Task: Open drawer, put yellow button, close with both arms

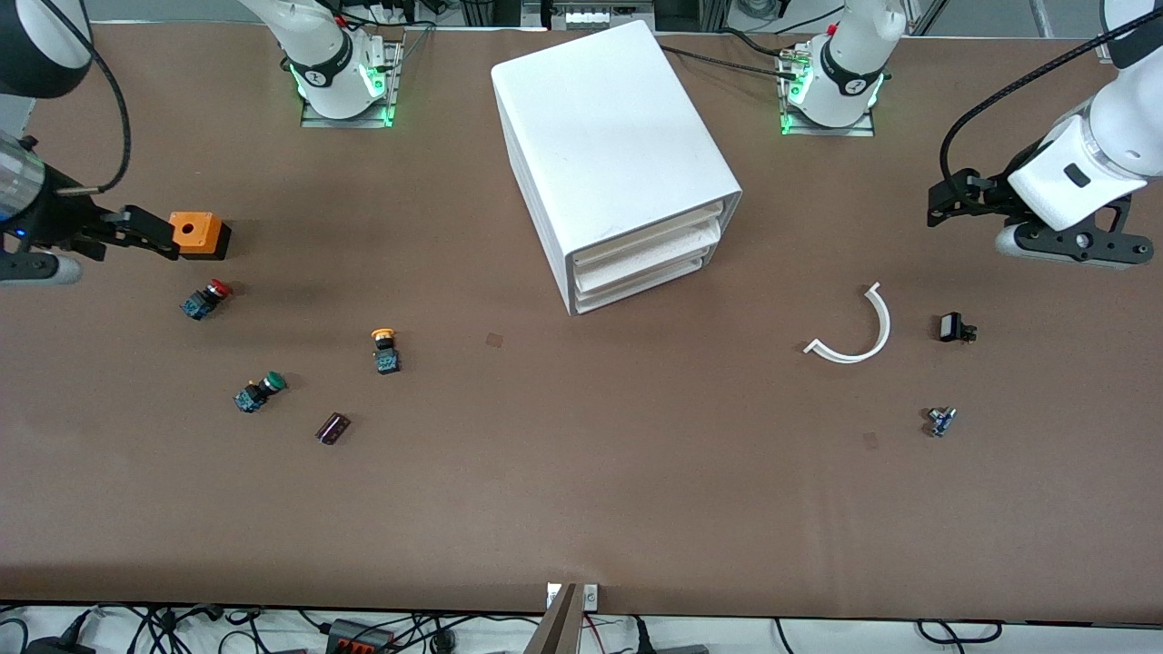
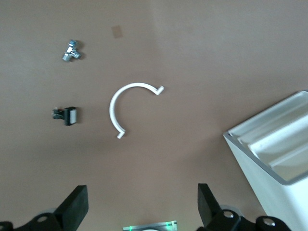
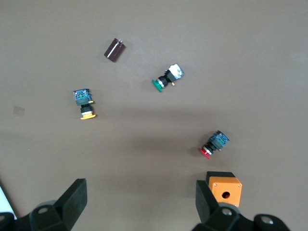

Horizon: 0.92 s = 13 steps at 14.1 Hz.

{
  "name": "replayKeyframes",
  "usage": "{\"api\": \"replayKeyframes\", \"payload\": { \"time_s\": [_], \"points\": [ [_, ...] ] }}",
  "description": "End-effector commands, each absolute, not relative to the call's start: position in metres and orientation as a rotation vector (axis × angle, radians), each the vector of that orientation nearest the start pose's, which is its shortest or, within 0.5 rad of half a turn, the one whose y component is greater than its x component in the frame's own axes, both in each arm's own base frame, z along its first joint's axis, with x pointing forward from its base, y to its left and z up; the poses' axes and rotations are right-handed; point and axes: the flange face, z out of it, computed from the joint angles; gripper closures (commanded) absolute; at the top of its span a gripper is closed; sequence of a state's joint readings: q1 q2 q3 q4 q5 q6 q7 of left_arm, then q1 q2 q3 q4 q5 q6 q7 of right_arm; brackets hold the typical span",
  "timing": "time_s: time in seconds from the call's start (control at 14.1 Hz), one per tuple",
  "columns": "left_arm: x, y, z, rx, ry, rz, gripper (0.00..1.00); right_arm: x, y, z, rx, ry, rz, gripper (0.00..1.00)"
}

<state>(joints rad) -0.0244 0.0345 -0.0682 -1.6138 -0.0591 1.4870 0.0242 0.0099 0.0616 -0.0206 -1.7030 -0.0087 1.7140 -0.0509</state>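
The white cabinet (image 1: 609,136) stands mid-table with all three drawers pushed in; the uppermost drawer (image 1: 647,238) is shut. The cabinet's corner shows in the left wrist view (image 2: 269,159). The yellow button (image 1: 385,350) lies on the table toward the right arm's end, nearer the front camera than the cabinet; it also shows in the right wrist view (image 3: 84,103). My right gripper (image 1: 136,232) is open and empty in the air at the right arm's end, beside the orange box; its view (image 3: 142,202) shows wide jaws. My left gripper (image 1: 949,195) is open and empty over the left arm's end (image 2: 143,204).
An orange box (image 1: 198,234), a red-capped button (image 1: 207,298), a green-capped button (image 1: 260,391) and a dark cylinder (image 1: 332,428) lie near the yellow button. A white curved piece (image 1: 859,331), a small black part (image 1: 954,328) and a small metal part (image 1: 941,421) lie toward the left arm's end.
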Motion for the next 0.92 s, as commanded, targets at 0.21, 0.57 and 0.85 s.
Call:
{"api": "replayKeyframes", "payload": {
  "time_s": [0.21, 0.57, 0.85],
  "points": [
    [0.542, -0.086, 0.555, -3.301, 0.294, 0.627, 0.00, 0.598, 0.031, 0.496, -3.095, -0.114, 0.114, 0.00],
    [0.568, -0.123, 0.487, -3.519, 0.479, 0.891, 0.00, 0.612, 0.069, 0.447, -3.095, -0.205, 0.185, 0.00],
    [0.598, -0.142, 0.423, -3.729, 0.659, 0.854, 0.00, 0.617, 0.112, 0.407, -3.090, -0.306, 0.223, 0.00]
  ]
}}
